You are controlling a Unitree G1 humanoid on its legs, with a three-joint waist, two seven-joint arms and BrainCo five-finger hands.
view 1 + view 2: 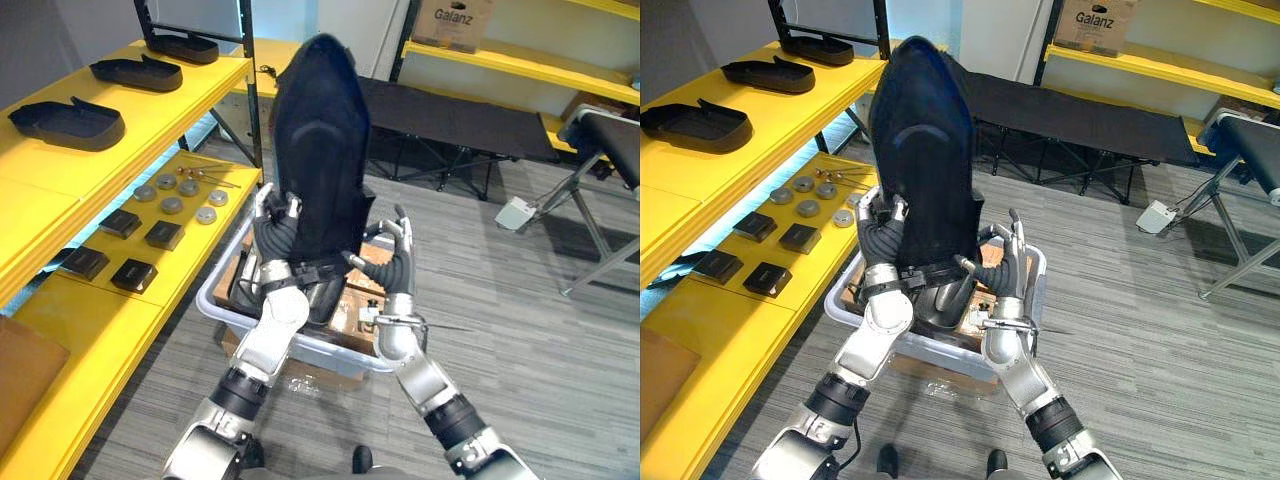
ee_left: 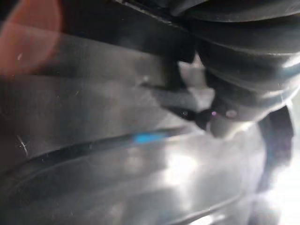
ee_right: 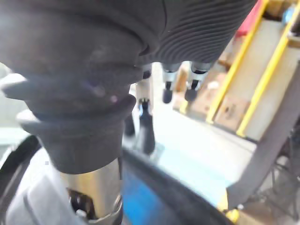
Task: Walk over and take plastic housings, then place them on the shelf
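Well, the robot has the housing stood on end between its two hands, just above the bin, so the lift looks done and the carry to the shelf is what remains. The left hand sits at the housing's lower left edge with its fingers apparently hooked onto it. The right hand is open just off the lower right side, fingers straight and pointing up and the thumb reaching in toward the shell, so it is not gripping. From where I stand that is a one-handed hold low on a tall, smooth part, and the top could tip. I would keep the left hand gripping firmly, turn the whole body to the left rather than swing the arms, and lay the housing down flat as it nears the yellow board. Three other housings already lie in a row on the upper level, and the open stretch nearer the robot looks like the natural place for this one. It should go beside them, not touching. As for writing, a cardboard box on the far rack carries dark lettering, and I can make out no label on the housing itself.
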